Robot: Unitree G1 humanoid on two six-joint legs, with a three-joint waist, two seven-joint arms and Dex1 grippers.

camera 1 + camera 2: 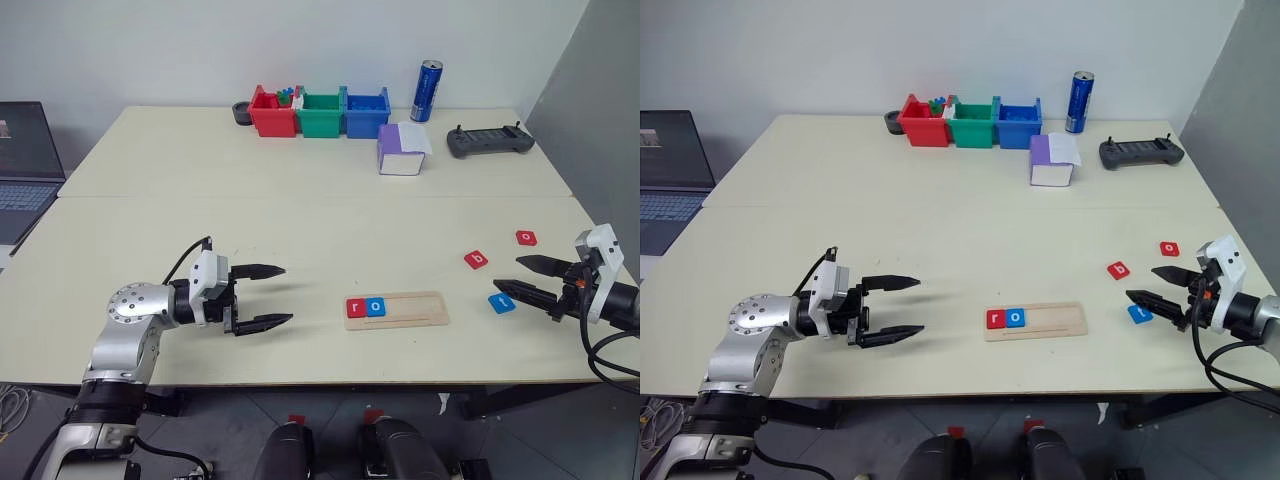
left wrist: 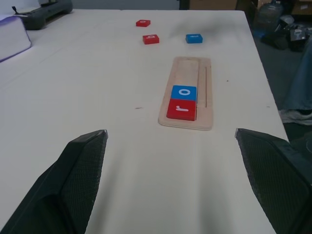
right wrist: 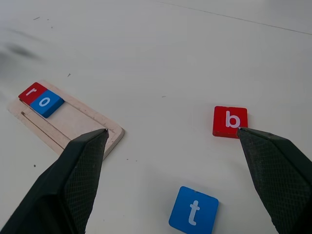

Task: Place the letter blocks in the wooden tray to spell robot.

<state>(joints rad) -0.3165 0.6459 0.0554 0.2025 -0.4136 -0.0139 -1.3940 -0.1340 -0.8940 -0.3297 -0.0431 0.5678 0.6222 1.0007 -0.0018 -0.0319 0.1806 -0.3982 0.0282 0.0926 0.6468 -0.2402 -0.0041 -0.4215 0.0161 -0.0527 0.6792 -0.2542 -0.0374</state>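
Letter blocks sit in two groups: a red r (image 1: pixel 356 308) and a blue o (image 1: pixel 376 307) already lie side by side at the left end of the wooden tray (image 1: pixel 420 309), while a red b (image 1: pixel 477 260), a red o (image 1: pixel 526 238) and a blue t (image 1: pixel 501 303) lie loose on the table (image 1: pixel 300 220) to the tray's right. The tray rests near the table's front edge, its long axis running left to right, so the word reads from the robot's side and the three empty places open toward the loose tiles. Its shallow groove runs lengthwise along the near side of the tiles.

The right gripper (image 1: pixel 535 280) hangs just right of the b and t with its fingers spread wide and nothing between them — likely lined up to take the b, the next letter needed. In its wrist view the b stands upright and the t slightly tilted.

The left gripper (image 1: pixel 265 295) hovers well left of the tray, pointing right toward it, fingers apart and empty — probably waiting out of the way
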